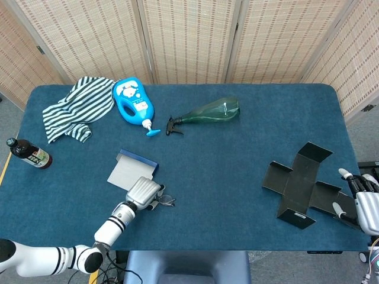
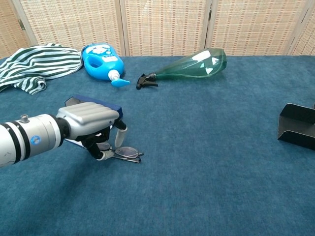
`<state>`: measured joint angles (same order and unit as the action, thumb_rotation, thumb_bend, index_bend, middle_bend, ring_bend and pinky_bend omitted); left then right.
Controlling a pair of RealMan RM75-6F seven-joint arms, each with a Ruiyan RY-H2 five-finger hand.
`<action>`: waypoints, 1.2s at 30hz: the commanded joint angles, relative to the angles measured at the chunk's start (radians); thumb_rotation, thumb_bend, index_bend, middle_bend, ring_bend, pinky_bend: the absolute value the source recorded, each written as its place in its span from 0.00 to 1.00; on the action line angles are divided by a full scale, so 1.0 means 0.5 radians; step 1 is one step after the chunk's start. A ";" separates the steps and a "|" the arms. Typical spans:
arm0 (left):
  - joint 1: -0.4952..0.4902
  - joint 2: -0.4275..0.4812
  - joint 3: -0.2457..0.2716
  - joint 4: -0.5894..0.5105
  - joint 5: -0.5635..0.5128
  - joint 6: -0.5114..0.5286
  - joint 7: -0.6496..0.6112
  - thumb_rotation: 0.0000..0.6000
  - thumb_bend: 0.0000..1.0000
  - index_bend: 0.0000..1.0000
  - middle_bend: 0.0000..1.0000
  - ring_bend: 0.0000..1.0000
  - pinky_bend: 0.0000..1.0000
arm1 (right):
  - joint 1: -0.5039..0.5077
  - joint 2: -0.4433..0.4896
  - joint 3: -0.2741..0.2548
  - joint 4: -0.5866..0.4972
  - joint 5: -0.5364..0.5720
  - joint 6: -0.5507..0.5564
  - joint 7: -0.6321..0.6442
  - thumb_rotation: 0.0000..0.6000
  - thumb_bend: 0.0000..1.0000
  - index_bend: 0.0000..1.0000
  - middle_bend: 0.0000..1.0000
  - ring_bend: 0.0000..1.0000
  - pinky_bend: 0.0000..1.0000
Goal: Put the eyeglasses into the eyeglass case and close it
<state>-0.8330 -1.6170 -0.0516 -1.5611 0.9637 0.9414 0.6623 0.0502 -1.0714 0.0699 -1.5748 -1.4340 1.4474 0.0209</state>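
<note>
Chest view shows the left robot hand [image 2: 93, 129] lowered over the eyeglasses [image 2: 123, 153], which lie folded on the blue table [image 2: 206, 147] just in front of the eyeglass case [image 2: 93, 104]. Its fingers [image 2: 119, 135] are curled down around the near end of the frame, one tip touching or nearly touching it; whether a firm hold is established cannot be told, since the eyeglasses rest flat on the cloth. Head view confirms the left robot hand [image 1: 143, 191] covers most of the eyeglasses [image 1: 164, 201], with the eyeglass case [image 1: 131, 169] lying open just beyond, its pale interior facing up. The right robot hand [image 1: 362, 201] sits at the right table edge beside a flattened black box [image 1: 302, 183], fingers spread and holding nothing. Judgement: the step in hand is the grasp of the eyeglasses; placement and closure are not yet done. The next move calls for a secure pinch on the thin frame, a lift clear of the cloth, and a short carry back into the open case. The slender frame could slip or unfold.
</note>
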 commanded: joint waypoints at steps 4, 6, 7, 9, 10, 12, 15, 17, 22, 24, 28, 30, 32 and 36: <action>0.012 0.000 0.016 0.006 0.014 0.001 -0.026 1.00 0.39 0.55 1.00 1.00 1.00 | 0.002 0.003 0.000 -0.014 -0.001 -0.002 -0.014 1.00 0.28 0.10 0.26 0.21 0.21; 0.016 -0.001 0.020 0.005 0.027 0.004 -0.039 1.00 0.39 0.58 1.00 1.00 1.00 | 0.000 0.004 0.000 -0.019 -0.001 0.001 -0.020 1.00 0.28 0.10 0.26 0.21 0.21; 0.019 -0.001 0.022 0.005 0.034 0.006 -0.046 1.00 0.39 0.58 1.00 1.00 1.00 | -0.001 0.005 -0.001 -0.023 -0.002 0.002 -0.024 1.00 0.28 0.10 0.26 0.21 0.21; 0.024 -0.003 0.024 0.008 0.051 0.010 -0.061 1.00 0.39 0.59 1.00 1.00 1.00 | -0.003 0.007 -0.002 -0.030 -0.003 0.005 -0.031 1.00 0.28 0.10 0.26 0.21 0.21; 0.027 -0.007 0.025 0.011 0.058 0.011 -0.071 1.00 0.39 0.60 1.00 1.00 1.00 | -0.005 0.008 -0.003 -0.034 -0.004 0.009 -0.034 1.00 0.28 0.10 0.26 0.21 0.21; 0.032 -0.014 0.022 0.019 0.070 0.014 -0.091 1.00 0.39 0.61 1.00 1.00 1.00 | -0.008 0.009 -0.004 -0.040 -0.005 0.015 -0.039 1.00 0.28 0.10 0.26 0.21 0.21; 0.036 -0.026 0.024 0.038 0.086 0.012 -0.109 1.00 0.40 0.62 1.00 1.00 1.00 | -0.014 0.013 -0.005 -0.050 -0.006 0.022 -0.046 1.00 0.28 0.10 0.26 0.22 0.21; 0.039 -0.032 0.024 0.050 0.088 0.006 -0.120 1.00 0.41 0.62 1.00 1.00 1.00 | -0.017 0.015 -0.005 -0.055 -0.006 0.027 -0.049 1.00 0.28 0.10 0.26 0.22 0.21; 0.047 -0.035 0.027 0.061 0.096 0.004 -0.134 1.00 0.45 0.63 1.00 1.00 1.00 | -0.021 0.020 -0.005 -0.062 -0.006 0.032 -0.054 1.00 0.28 0.10 0.26 0.22 0.21; 0.051 -0.034 0.027 0.063 0.098 0.004 -0.140 1.00 0.46 0.64 1.00 1.00 1.00 | -0.019 0.019 -0.005 -0.063 -0.008 0.030 -0.055 1.00 0.28 0.10 0.26 0.22 0.21; 0.061 -0.028 0.023 0.057 0.111 0.012 -0.159 1.00 0.48 0.66 1.00 1.00 1.00 | -0.016 0.018 -0.004 -0.065 -0.008 0.025 -0.057 1.00 0.28 0.10 0.26 0.22 0.21; 0.071 -0.029 0.024 0.057 0.140 0.024 -0.182 1.00 0.49 0.67 1.00 1.00 1.00 | -0.016 0.019 -0.003 -0.066 -0.010 0.027 -0.057 1.00 0.28 0.10 0.26 0.22 0.21; 0.081 -0.028 0.023 0.059 0.171 0.037 -0.209 1.00 0.49 0.69 1.00 1.00 1.00 | -0.015 0.019 -0.001 -0.066 -0.010 0.028 -0.058 1.00 0.28 0.10 0.26 0.22 0.21; 0.100 0.005 0.016 0.032 0.225 0.062 -0.258 1.00 0.50 0.70 1.00 1.00 1.00 | -0.014 0.022 0.001 -0.068 -0.011 0.028 -0.056 1.00 0.28 0.10 0.26 0.22 0.21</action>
<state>-0.7863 -1.6202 -0.0420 -1.5401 1.0716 0.9687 0.5391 0.0432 -1.0605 0.0704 -1.6087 -1.4394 1.4615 -0.0073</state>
